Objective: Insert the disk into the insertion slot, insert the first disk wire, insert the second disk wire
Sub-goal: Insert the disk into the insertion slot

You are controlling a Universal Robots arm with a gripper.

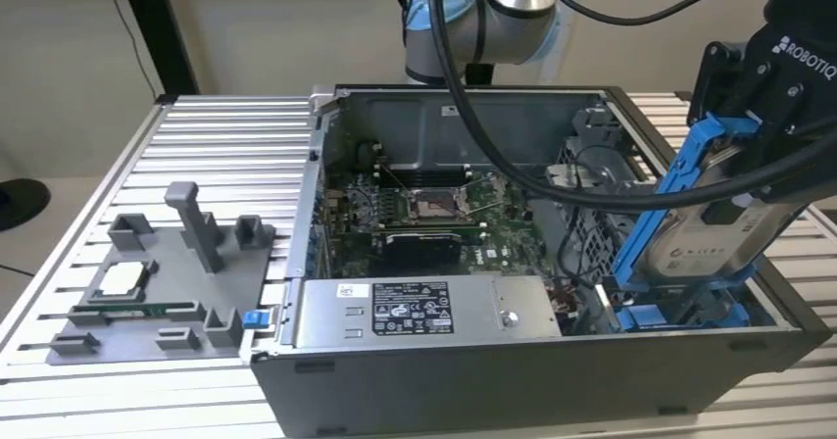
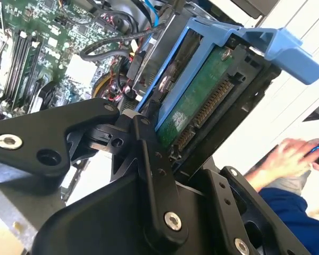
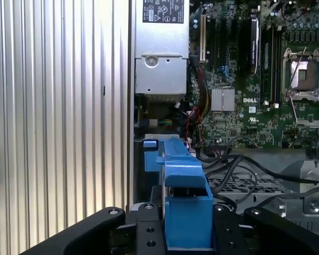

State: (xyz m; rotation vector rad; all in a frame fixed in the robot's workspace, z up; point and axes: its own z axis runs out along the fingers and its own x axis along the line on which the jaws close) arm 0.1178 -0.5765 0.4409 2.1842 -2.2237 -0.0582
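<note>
My gripper (image 1: pixel 739 160) is shut on the disk (image 1: pixel 713 238), a silver-grey drive with a white label clipped in a bright blue frame (image 1: pixel 654 209). I hold it steeply tilted at the exterior view's right, above the open computer case. Its lower end reaches down to the insertion slot (image 1: pixel 680 314), whose blue rails sit at the case's near right corner. In the second wrist view the disk's green circuit-board underside (image 2: pixel 196 106) and connector row face the camera, with a black finger (image 2: pixel 151 154) against the frame. In the first wrist view the blue frame (image 3: pixel 186 202) stands between the fingers (image 3: pixel 149 231).
A grey labelled power-supply box (image 1: pixel 418 312) lies along the case front, beside the motherboard (image 1: pixel 432 214). Loose black and red cables (image 3: pixel 228 164) run near the bay. A grey fixture with parts (image 1: pixel 157 292) rests on the slatted table (image 1: pixel 222 135). A person's hand (image 2: pixel 287 154) and blue sleeve (image 2: pixel 287 212) are nearby.
</note>
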